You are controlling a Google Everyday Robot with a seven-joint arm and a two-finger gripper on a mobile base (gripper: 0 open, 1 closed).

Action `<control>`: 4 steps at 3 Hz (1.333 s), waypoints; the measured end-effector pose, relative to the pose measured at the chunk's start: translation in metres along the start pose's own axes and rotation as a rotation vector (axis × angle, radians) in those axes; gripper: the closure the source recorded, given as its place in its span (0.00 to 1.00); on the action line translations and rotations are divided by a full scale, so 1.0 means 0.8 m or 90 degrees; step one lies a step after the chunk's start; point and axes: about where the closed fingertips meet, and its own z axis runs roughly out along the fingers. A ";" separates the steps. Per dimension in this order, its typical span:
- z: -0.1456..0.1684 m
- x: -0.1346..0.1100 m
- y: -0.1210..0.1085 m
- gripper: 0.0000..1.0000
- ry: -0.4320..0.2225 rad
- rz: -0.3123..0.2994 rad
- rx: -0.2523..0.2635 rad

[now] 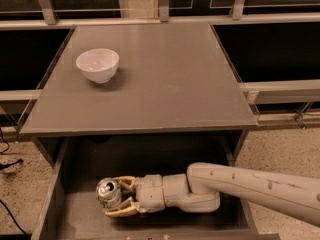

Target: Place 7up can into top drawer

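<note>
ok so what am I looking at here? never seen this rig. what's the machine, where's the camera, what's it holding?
There is only one camera view, looking down on a grey cabinet from its front. The pale jointed limb coming in from the right is the robot's single arm. At its tip is the end effector, a two-finger clamp. It is low inside the open top drawer, with one finger on each side of the 7up can, gripping it. The can's silver top faces the camera. I can't tell whether the can touches the drawer floor. Above, on the flat tabletop, a white bowl sits near the back left.
</note>
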 end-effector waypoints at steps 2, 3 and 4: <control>0.000 0.000 0.000 0.58 0.000 0.000 0.000; 0.000 0.000 0.000 0.35 0.000 0.000 0.000; 0.000 0.000 0.000 0.11 0.000 0.000 0.000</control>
